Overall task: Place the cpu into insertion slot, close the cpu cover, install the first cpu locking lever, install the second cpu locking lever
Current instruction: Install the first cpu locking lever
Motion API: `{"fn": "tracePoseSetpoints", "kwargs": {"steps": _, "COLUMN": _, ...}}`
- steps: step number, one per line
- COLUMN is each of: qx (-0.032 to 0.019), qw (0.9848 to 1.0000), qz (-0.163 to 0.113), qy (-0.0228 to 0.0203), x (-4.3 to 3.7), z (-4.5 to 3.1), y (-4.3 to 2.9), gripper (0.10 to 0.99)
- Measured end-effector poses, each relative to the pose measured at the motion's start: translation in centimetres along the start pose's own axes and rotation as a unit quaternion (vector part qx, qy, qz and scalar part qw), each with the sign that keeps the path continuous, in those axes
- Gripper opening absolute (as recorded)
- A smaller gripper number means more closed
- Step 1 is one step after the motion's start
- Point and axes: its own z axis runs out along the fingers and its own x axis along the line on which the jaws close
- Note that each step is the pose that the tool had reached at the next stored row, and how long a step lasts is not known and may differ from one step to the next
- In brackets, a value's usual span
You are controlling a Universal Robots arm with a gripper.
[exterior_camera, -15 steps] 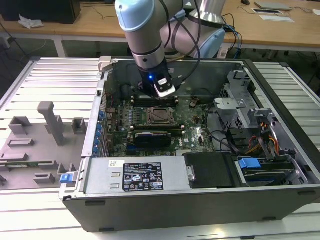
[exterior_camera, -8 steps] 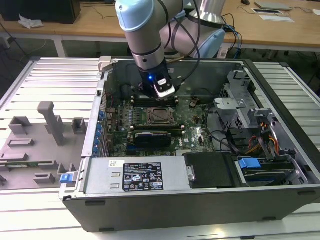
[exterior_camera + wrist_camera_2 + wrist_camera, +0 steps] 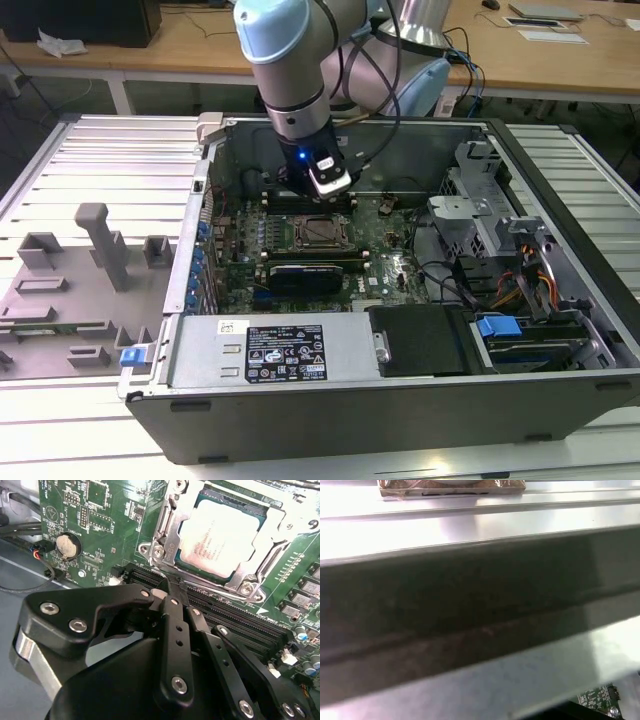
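The cpu (image 3: 220, 532) lies flat in the insertion slot (image 3: 318, 232) on the green motherboard, pale metal face up. The cpu cover (image 3: 172, 530), a silvery frame plate, is down around it. A thin wire locking lever (image 3: 225, 592) runs along the socket edge nearest the memory slots. My gripper (image 3: 169, 587) has its black fingers (image 3: 175, 630) pressed together, and the tip sits at that lever's end by the socket corner. I cannot tell whether it touches the lever. In the exterior view my gripper (image 3: 333, 190) hangs inside the open case, just behind the socket.
Black memory slots (image 3: 240, 620) lie right under the fingers. A coin battery (image 3: 67, 546) sits on the board, and a black graphics card (image 3: 305, 272) in front of the socket. The power supply (image 3: 270, 350), drive cage (image 3: 480, 215) and case wall (image 3: 470, 610) hem in the arm.
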Motion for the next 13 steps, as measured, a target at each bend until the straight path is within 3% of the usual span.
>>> {"fn": "tracePoseSetpoints", "kwargs": {"steps": 13, "qx": 0.0005, "qw": 1.0000, "qz": 0.002, "qy": -0.0004, "x": -0.13, "z": 0.04, "y": -0.32, "gripper": 0.106}}
